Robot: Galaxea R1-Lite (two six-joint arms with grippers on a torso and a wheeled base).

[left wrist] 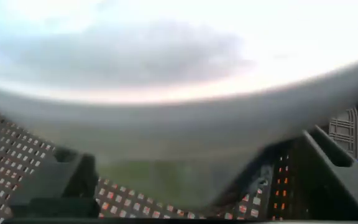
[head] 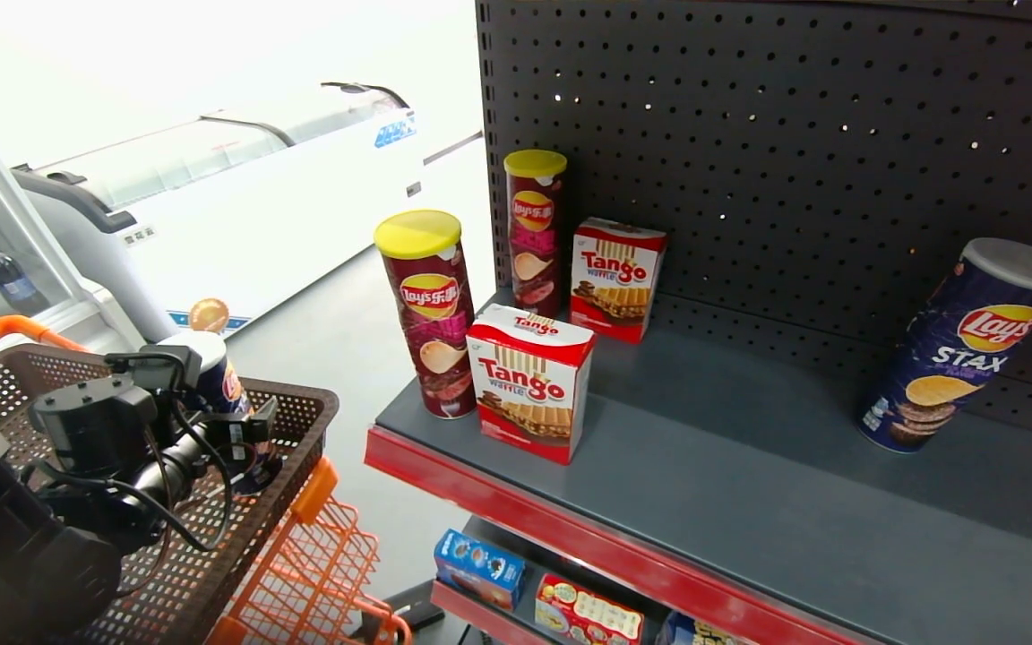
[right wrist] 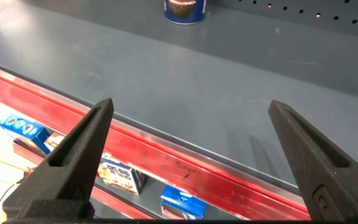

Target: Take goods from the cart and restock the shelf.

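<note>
Can (head: 216, 376) is seen upright in the cart's brown basket (head: 301, 403), and the left tool (left wrist: 194, 180) is set right at it, the pale lid looming close before the wrist. That tool is not yet clamped on the can. The right tool (right wrist: 191, 107) is held wide apart above the red front edge of the shelf (head: 749, 466). Further back, a blue can (head: 955, 349) stands upright on the shelf, well apart from that tool.

The can (left wrist: 179, 93) is blurred up close, its pale top hiding much of the basket (left wrist: 17, 155).
</note>
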